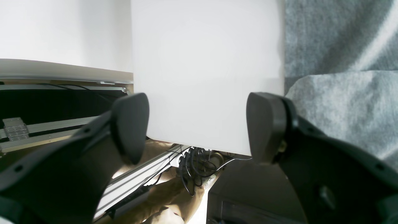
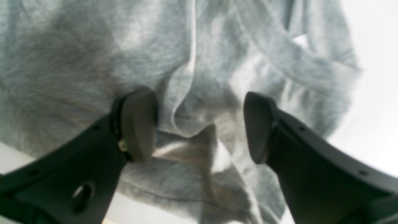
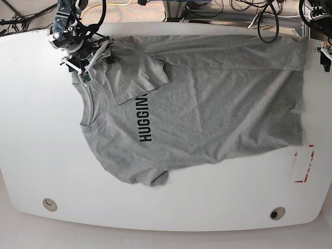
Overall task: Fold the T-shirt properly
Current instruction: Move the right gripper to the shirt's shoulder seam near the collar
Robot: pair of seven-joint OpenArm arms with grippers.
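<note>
The light grey T-shirt (image 3: 207, 104) lies spread on the white table (image 3: 41, 155), collar to the left and hem to the right, with black "HUGGIN" lettering (image 3: 144, 119) on the chest. Its far sleeve (image 3: 137, 75) is folded over onto the chest. My right gripper (image 3: 93, 62) is open over the far shoulder. In the right wrist view it (image 2: 199, 127) hovers over creased grey fabric (image 2: 192, 93) and holds nothing. My left gripper (image 1: 199, 127) is open and empty over the table's far edge, with the shirt's hem corner (image 1: 342, 93) beside it. It shows only partly in the base view (image 3: 324, 54).
A red tape mark (image 3: 303, 165) sits on the table near the right end. Two round holes (image 3: 50, 204) (image 3: 277, 213) lie near the front edge. Cables (image 1: 196, 165) and aluminium rails (image 1: 46, 127) hang beyond the far edge.
</note>
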